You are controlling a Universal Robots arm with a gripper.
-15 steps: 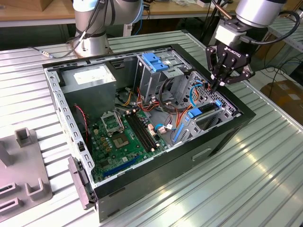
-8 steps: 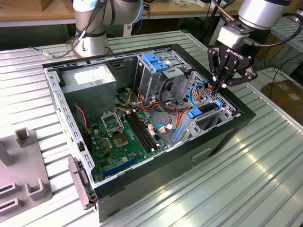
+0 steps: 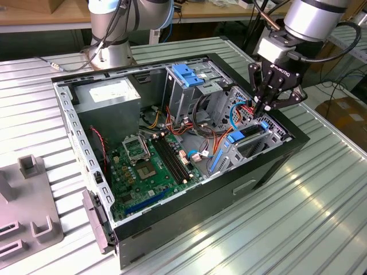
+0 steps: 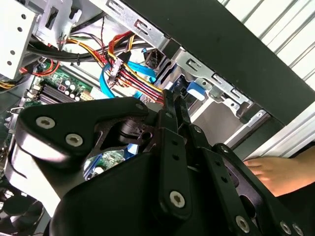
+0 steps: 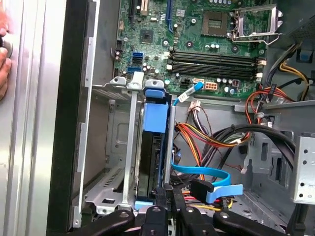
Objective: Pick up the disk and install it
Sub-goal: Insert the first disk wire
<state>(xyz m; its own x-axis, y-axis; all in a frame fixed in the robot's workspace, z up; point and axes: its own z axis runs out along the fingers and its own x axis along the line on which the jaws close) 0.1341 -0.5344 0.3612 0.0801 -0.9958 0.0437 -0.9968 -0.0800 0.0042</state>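
on a ribbed metal table, the gripper hangs over the open computer case, fingers pressed together.

An open computer case sits on a slatted table (grey fixture lying nearby).

- One open computer case lies on the table in the exterior view.
- One green circuit board sits inside it.
- One grey power box is in its corner.
- Two robot arm bases: one behind the case, one arm with the gripper over it.
- One disk stands in the metal cage, in the first wrist view.
- One person's hand shows at the edge.
- One grey holder lies beside the case.
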